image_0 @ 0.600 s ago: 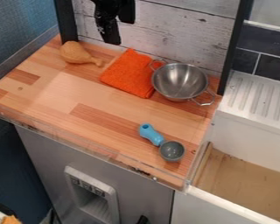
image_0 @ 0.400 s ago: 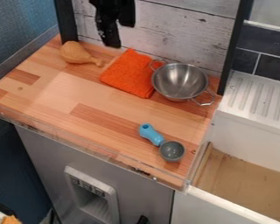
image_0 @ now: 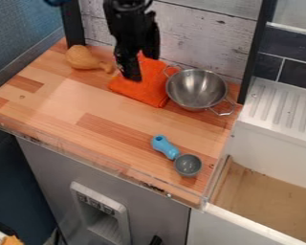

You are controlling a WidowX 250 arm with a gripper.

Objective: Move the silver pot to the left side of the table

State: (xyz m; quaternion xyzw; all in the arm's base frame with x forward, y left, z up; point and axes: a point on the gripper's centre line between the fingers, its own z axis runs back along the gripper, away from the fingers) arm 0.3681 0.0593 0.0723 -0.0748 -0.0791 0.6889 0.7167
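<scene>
You can see the arm cut off by the top edge, its gripper [image_0: 143,70] hanging down in front of the orange cloth [image_0: 137,91]. It covers part of the cloth's upper left; whether it touches the cloth you cannot tell. Its 2 fingers [image_0: 129,69] are spread, with nothing pinched between them. At the top left, your view cuts off a blue object [image_0: 55,2] too short to identify. Down at the bottom edge, you get a sliver of something black [image_0: 156,240] and, in the lower left corner, an orange scrap [image_0: 12,240], neither clear enough to name.

Your silver pot [image_0: 195,88] sits upright near the back right of the wooden counter [image_0: 72,103], its 2 handles out to the sides. It is just beside the cloth; contact is hard to judge. At the back left you have a tan toy drumstick [image_0: 82,58], and toward the front right a blue-handled scoop [image_0: 187,165] with a grey cup.

A clear rim [image_0: 104,163] edges the counter's front. Behind stand whitewashed planks [image_0: 194,36] between 2 dark posts, a blue wall [image_0: 21,28] to your left. On your right are dark tiles [image_0: 298,74] and a white sink [image_0: 270,136] with a ridged drainboard; below, a grey front panel [image_0: 158,215] with a recess.
</scene>
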